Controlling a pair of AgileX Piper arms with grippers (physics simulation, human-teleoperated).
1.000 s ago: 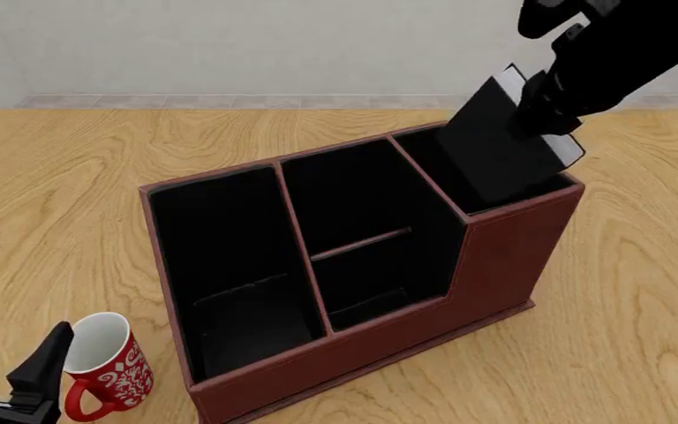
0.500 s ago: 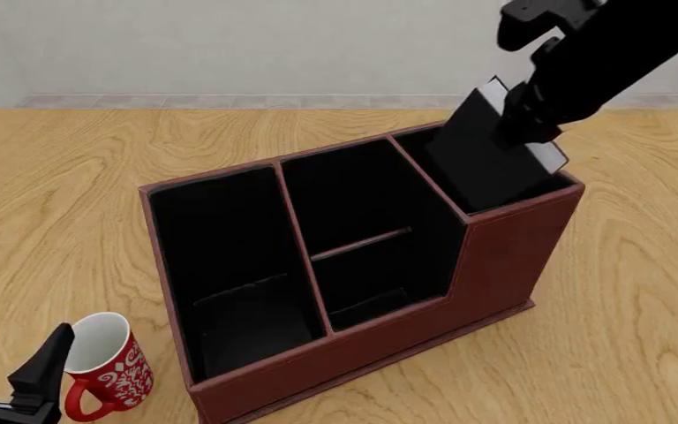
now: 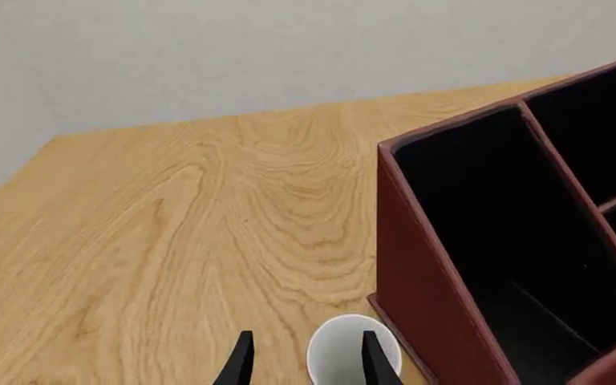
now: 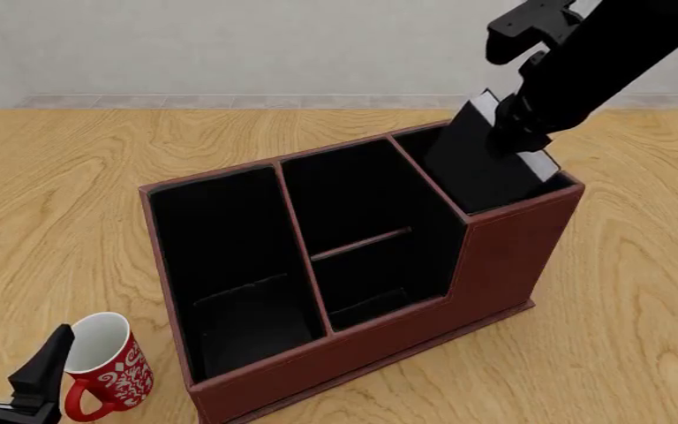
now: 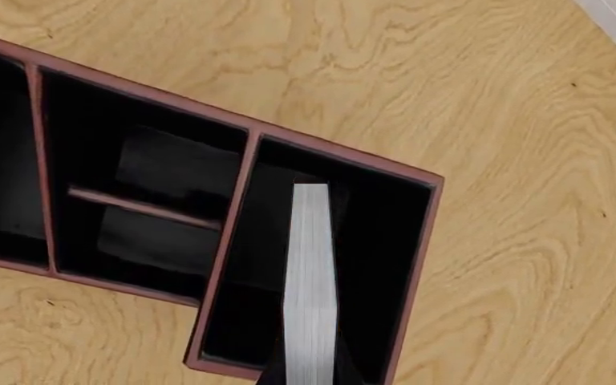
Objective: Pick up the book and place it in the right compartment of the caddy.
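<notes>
Your right end effector (image 4: 514, 124) is clamped on the thick black hardcover book with white page edges (image 4: 480, 163), holding it by its upper edge. The book is tilted, with its lower part already down inside the narrow, deep right compartment (image 4: 451, 150) of the big reddish-brown leather-look caddy with the black interior (image 4: 504, 256). Its upper part sticks out above the caddy's rim. In the right wrist view you look straight down the white page edge of the book (image 5: 310, 281) into that same compartment (image 5: 383, 241). The book sits between the compartment's two side walls, and it looks closer to the wall shared with the middle section. I can't tell whether it touches any wall or the bottom.

The middle section with the divider shelf (image 4: 360, 243) and the wide low-fronted section (image 4: 227, 265) both look empty of anything loose.

Your left end effector (image 4: 7, 358) is down by the caddy's near left corner with its fingers spread and nothing between them. A red ceramic mug with a white pattern (image 4: 109, 367) stands upright on the light wood-grain counter (image 4: 68, 194), just beside that end effector and just off the caddy's corner. In the left wrist view the mug's white rim (image 3: 353, 353) sits right by one fingertip (image 3: 374, 357), beside the caddy's outer wall (image 3: 420, 281).
</notes>
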